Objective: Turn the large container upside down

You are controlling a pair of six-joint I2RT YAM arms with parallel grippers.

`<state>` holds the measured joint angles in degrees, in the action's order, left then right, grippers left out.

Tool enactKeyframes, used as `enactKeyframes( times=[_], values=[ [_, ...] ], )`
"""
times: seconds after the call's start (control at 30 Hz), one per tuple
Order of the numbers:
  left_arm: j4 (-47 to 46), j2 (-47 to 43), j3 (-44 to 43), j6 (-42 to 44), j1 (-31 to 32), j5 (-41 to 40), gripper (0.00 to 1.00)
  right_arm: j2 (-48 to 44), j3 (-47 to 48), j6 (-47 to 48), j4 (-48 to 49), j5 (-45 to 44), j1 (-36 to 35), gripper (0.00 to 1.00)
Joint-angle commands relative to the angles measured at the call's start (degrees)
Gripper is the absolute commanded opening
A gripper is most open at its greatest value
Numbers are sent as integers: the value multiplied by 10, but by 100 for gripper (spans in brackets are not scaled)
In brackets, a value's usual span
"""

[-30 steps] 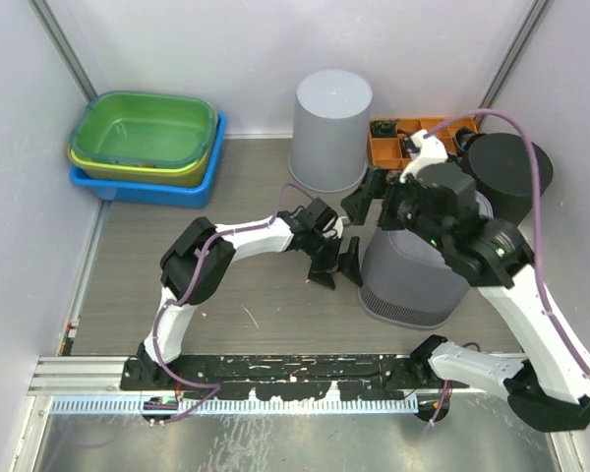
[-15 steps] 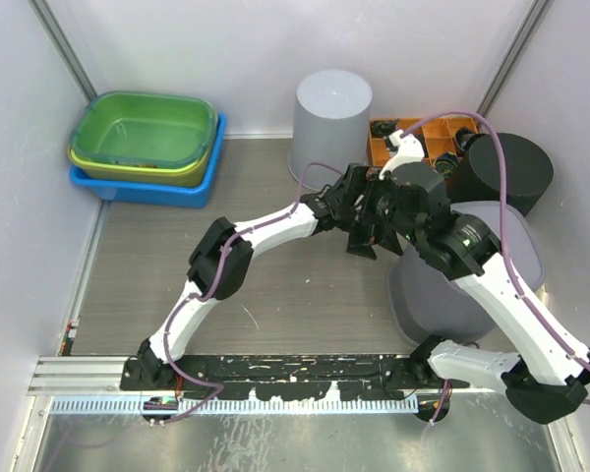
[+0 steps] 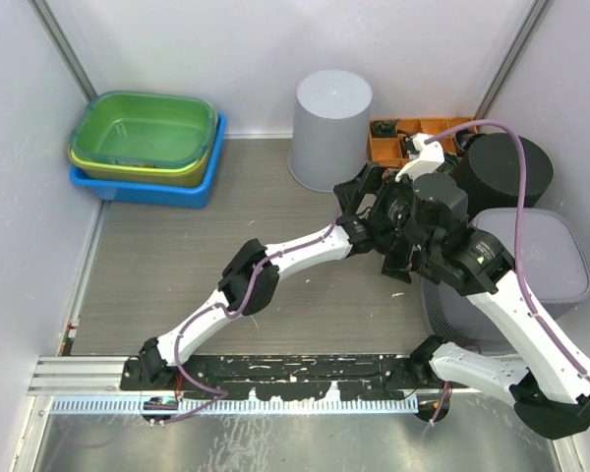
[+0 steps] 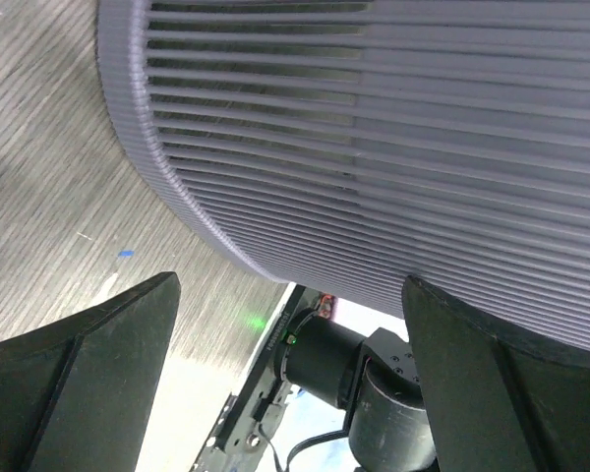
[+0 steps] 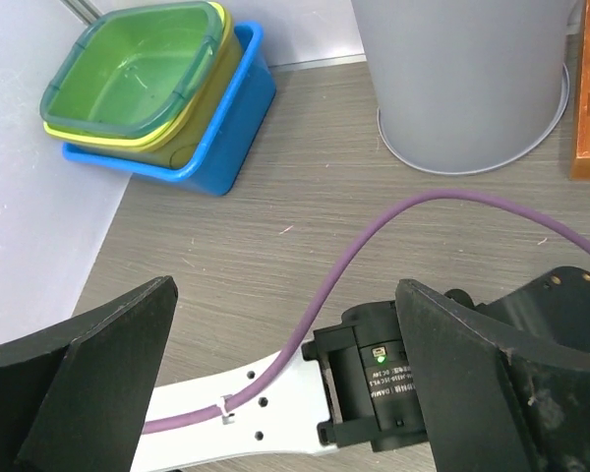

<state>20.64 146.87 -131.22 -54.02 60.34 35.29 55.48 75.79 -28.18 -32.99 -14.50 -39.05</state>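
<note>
Left wrist shows the ribbed, rounded grey large container (image 4: 374, 128) beyond the wide-spread left gripper (image 4: 287, 285); right gripper (image 5: 285, 287) likewise spread.

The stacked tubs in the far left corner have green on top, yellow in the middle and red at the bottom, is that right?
Not quite: the bottom tub is blue, not red, as the right wrist view shows. The green tub is on top and the yellow tub in the middle.

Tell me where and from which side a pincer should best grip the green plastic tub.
Probably its rim, from straight above, one finger inside and one outside. The green plastic tub lies mouth up, nested in a yellow tub and a blue tub that cover its walls, and looks too wide to span.
</note>
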Motion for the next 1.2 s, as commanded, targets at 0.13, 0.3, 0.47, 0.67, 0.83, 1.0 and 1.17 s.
enactKeyframes(
  times=[0.13, 0.3, 0.47, 0.67, 0.83, 1.0, 1.17],
  values=[
    [179, -165, 50, 308, -104, -140, 99, -39, -12, 31, 71, 2, -3, 100],
    [299, -334, 161, 487, -241, -187, 99, -97, -52, 57, 135, 3, -3, 100],
    [479, -428, 109, 636, -370, -228, 99, -85, -48, 85, 120, 15, -3, 100],
    [603, -402, -103, 689, -526, -184, 98, -47, -76, 79, 127, 57, -3, 100],
    [652, -347, -224, 711, -575, -158, 96, -25, -79, 71, 138, 79, -3, 100],
    [668, -308, -215, 722, -616, -81, 80, -14, -91, 70, 139, 79, -3, 100],
    [656, -279, -212, 704, -637, -44, 76, -11, -107, 69, 143, 80, -3, 100]
  ],
)
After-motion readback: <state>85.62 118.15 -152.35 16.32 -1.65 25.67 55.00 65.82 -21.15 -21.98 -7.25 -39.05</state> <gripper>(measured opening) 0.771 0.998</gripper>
